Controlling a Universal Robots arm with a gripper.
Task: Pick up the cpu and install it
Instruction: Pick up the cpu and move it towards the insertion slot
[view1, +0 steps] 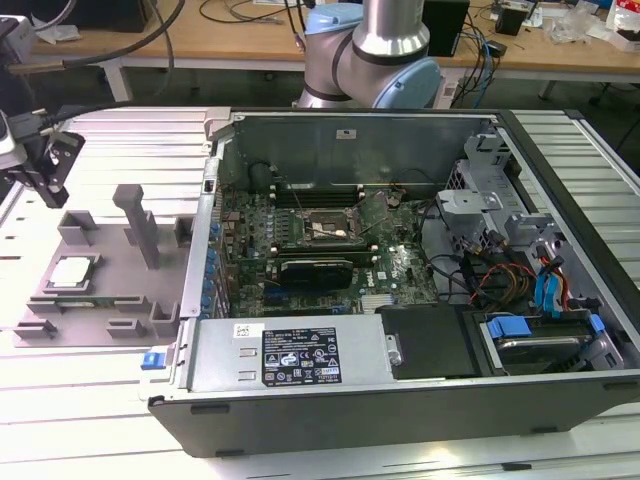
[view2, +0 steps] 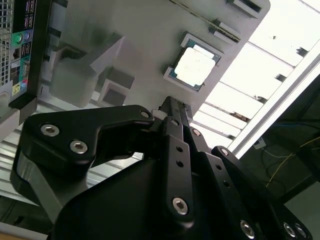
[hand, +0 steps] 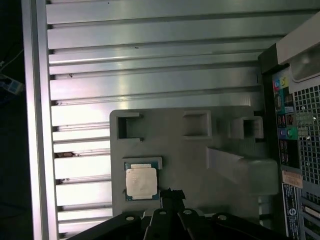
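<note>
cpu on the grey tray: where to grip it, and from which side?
Likely from straight above, pinching two opposite edges. The cpu lies flat, metal plate up, in a shallow seat on the grey tray, so only its thin edges offer a hold. A raised lip borders one side of the seat; the other edge pair looks safer.

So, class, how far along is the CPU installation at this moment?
Nothing is done yet: the cpu lies in its recess on the grey tray, outside the computer case. In hand: the gripper hovers above the tray near the cpu, jaws shut, holding nothing. Left: the whole pick-up and the install into the motherboard socket.
</note>
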